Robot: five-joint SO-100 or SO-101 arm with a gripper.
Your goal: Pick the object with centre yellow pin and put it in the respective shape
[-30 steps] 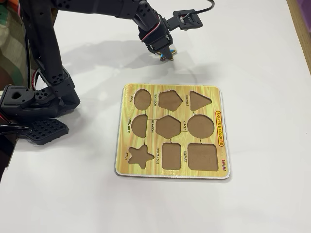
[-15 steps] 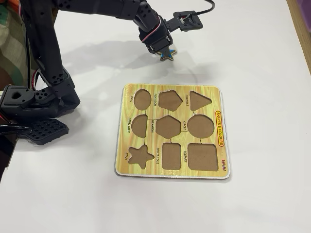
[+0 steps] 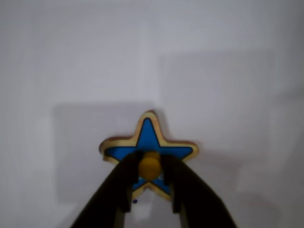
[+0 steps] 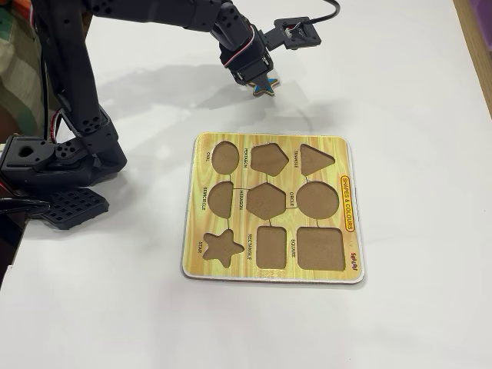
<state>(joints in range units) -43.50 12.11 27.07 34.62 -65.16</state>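
A blue star piece (image 3: 148, 137) with a wooden rim and a yellow centre pin (image 3: 149, 166) shows in the wrist view. My gripper (image 3: 150, 164) is shut on the pin, one black finger on each side. In the fixed view the star (image 4: 265, 86) rests on the white table under the gripper, beyond the far edge of the puzzle board (image 4: 269, 146). The board's star-shaped hole (image 4: 223, 246) is at its near left corner. All the board's holes are empty.
The arm's black base (image 4: 54, 165) stands at the left of the table. The board also has oval, pentagon, triangle, semicircle, hexagon, circle, rectangle and square holes. A wooden edge (image 4: 480, 46) runs along the far right.
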